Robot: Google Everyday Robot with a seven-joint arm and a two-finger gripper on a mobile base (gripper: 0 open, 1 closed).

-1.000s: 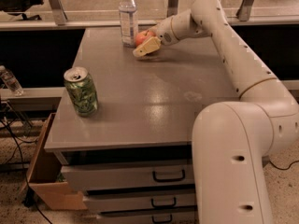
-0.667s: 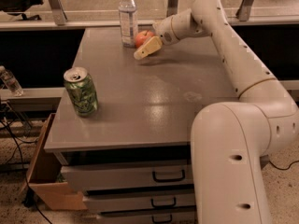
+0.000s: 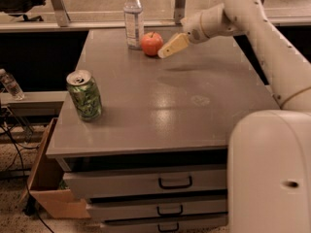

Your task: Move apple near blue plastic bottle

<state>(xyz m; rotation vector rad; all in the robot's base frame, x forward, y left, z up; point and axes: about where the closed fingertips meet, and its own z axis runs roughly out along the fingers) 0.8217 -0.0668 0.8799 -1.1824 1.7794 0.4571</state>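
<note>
In the one camera view, the apple (image 3: 151, 43) sits on the table (image 3: 194, 115) in the upper middle of the frame, just right of the bottle (image 3: 133, 18). The two are very close; I cannot tell whether they touch. My gripper (image 3: 165, 52) hangs just to the right of the apple, its pale tip pointing down and left toward the apple's lower right side. It lies beside the apple, not around it. It is spread open; I cannot tell whether the tip still brushes the skin.

I judge the apple to be firm, fairly light and smooth-skinned. Being round, it would roll at a sideways nudge. If I had to take it again, I would grip it across its widest part, level with the middle and clear of the stem. I would also come in from the right, so as not to knock the tall, light bottle, which looks easy to tip.

Against the picture from a second ago, the apple rests in much the same spot by the bottle. My gripper has drawn away to the right, where then it lay across the front of the apple and hid part of it. The can (image 3: 85, 95) at the left of the frame has not moved.
</note>
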